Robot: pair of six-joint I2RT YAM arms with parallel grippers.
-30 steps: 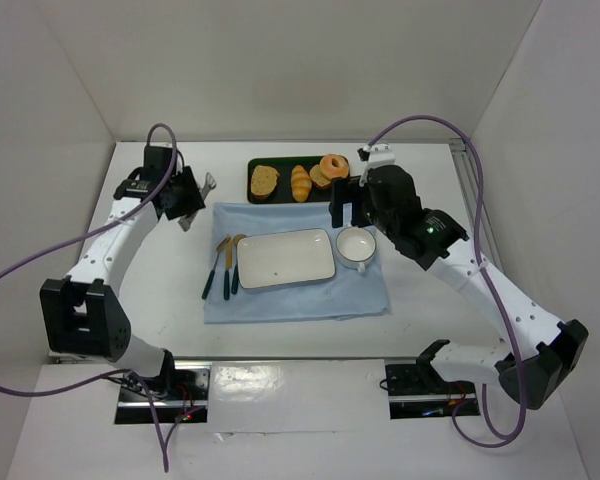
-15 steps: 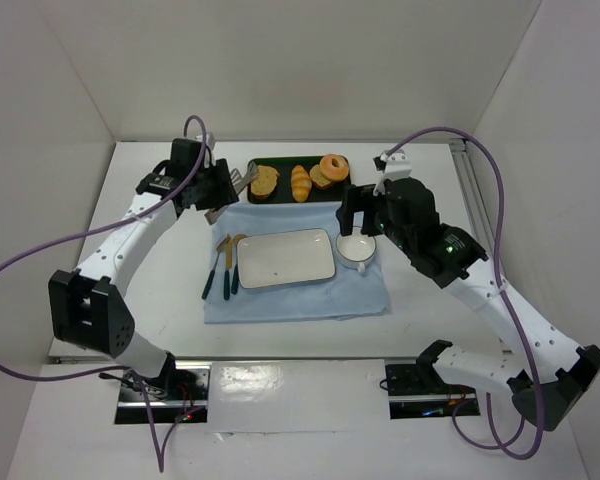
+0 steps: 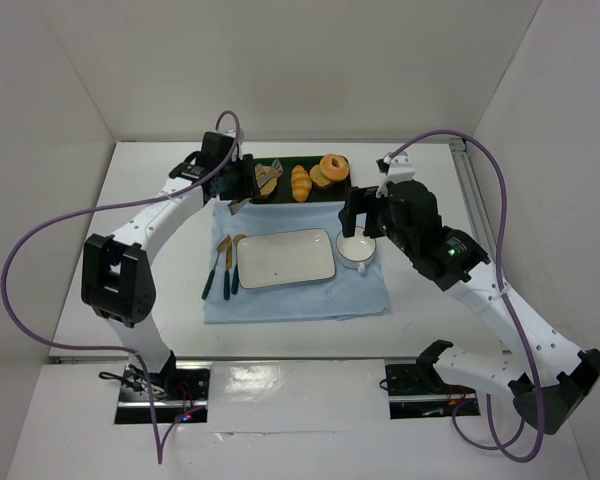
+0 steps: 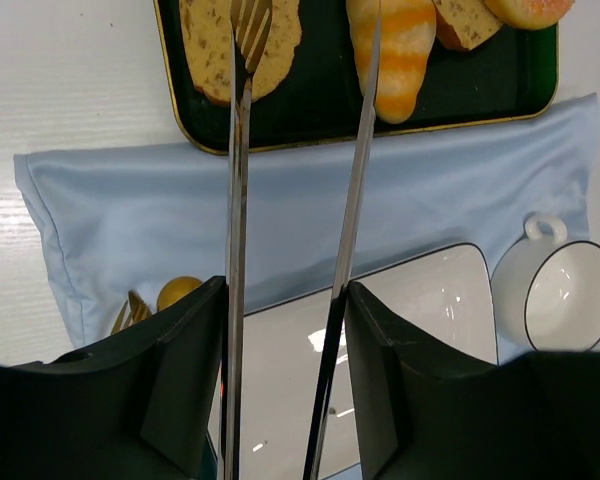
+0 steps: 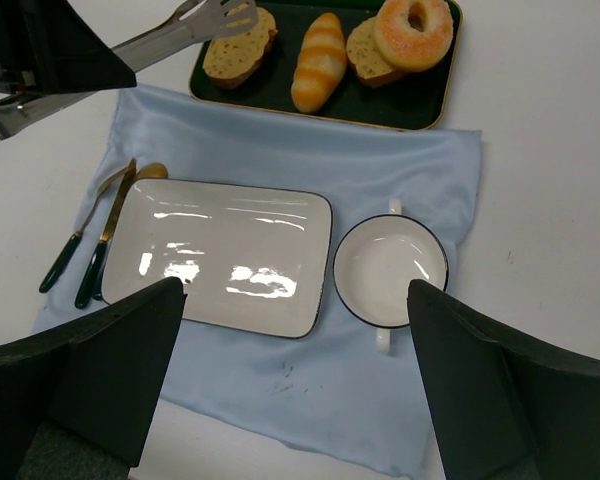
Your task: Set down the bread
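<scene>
The bread [image 4: 208,52] is a golden-brown toast slice at the left end of a dark tray [image 4: 460,92]; it also shows in the right wrist view [image 5: 236,58] and the top view [image 3: 263,186]. My left gripper [image 4: 285,300] [image 3: 236,180] is shut on metal tongs [image 4: 238,160] [image 5: 170,35]. The tongs' arms are spread: one tip lies over the toast, the other runs along the striped roll [image 4: 405,45]. My right gripper [image 5: 295,300] [image 3: 358,214] is open and empty, hovering above the white plate [image 5: 220,255] and cup [image 5: 390,270].
The tray also holds a second toast slice [image 5: 363,52] under a donut [image 5: 413,28]. A blue cloth [image 3: 300,300] carries the plate [image 3: 285,258], the cup [image 3: 357,247] and dark-handled cutlery [image 3: 223,268] to the left of the plate. White walls surround the table.
My left arm has swung right with the tongs, from the table's left side to over the tray's left end. My right gripper shifted slightly right earlier, then held still.
</scene>
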